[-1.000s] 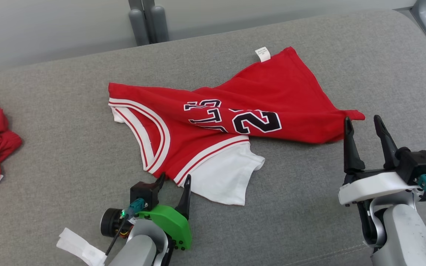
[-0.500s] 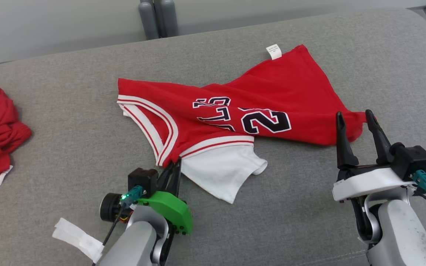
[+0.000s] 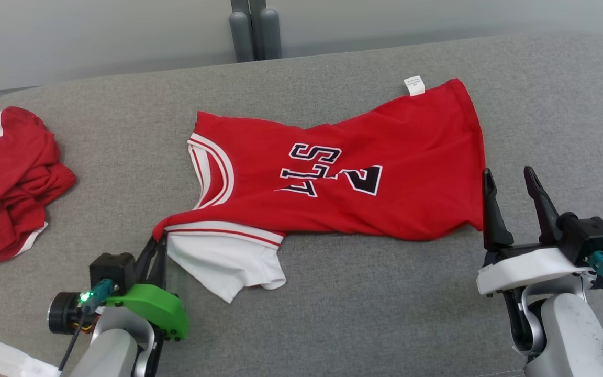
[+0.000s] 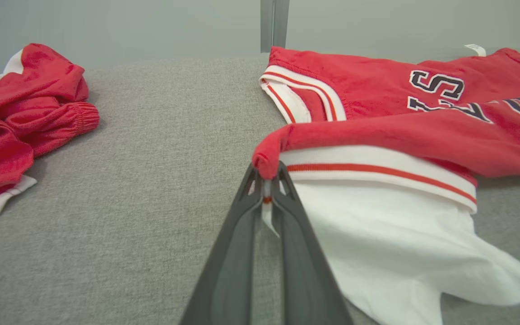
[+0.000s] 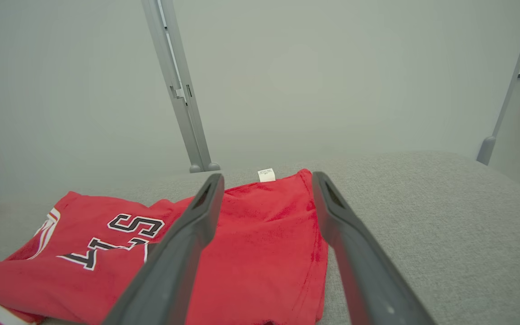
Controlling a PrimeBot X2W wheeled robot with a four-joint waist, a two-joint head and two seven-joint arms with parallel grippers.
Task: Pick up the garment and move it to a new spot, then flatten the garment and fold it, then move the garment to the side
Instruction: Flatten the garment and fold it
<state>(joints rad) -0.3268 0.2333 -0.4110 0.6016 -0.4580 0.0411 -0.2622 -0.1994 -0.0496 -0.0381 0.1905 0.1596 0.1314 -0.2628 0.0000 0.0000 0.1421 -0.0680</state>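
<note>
My left gripper [image 3: 156, 245], fingers clenched, pinches a corner of the red jersey [image 3: 401, 157] lying on the grey padded surface [image 3: 385, 314]; my right gripper [image 3: 508, 177], fingers released, sits beside its hem.

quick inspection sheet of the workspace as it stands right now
surface: grey padded top, fabric-covered
job's things: red jersey lying crumpled, its white sleeve spread toward the robot
clutter: another red garment bunched at the left; white strip at the near left corner
grippers: left gripper shut on the jersey's edge by the sleeve; right gripper open, beside the hem
cables: teal-plugged lead at each wrist
surroundings: pale wall, grey posts behind
</note>
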